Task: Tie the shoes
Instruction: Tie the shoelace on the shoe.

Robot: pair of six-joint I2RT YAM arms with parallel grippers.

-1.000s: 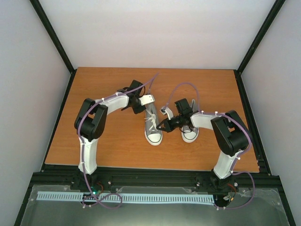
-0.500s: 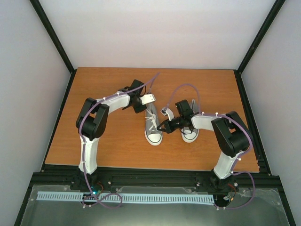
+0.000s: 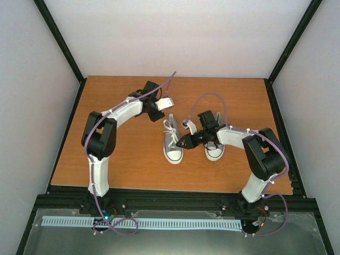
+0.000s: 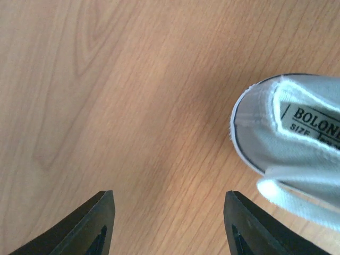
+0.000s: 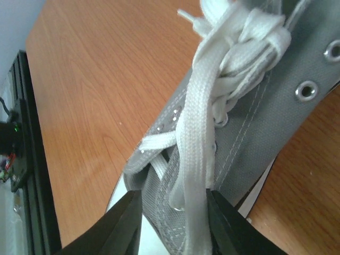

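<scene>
Grey shoes (image 3: 173, 147), white laces (image 5: 197, 127), on an orange-brown wood-grain table (image 3: 117, 154).

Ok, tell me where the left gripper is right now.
Left of centre in the top view, the left gripper hovers over the table beside the heel of the left-hand sneaker, jaws open, holding nothing.

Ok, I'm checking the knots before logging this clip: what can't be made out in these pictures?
- Second shoe, top view: mostly hidden under the right arm.
- Heel label, left wrist view: cut off by the right edge.
- Laces, right wrist view: cropped by the top edge. In the top view they are too small to show a knot.
</scene>
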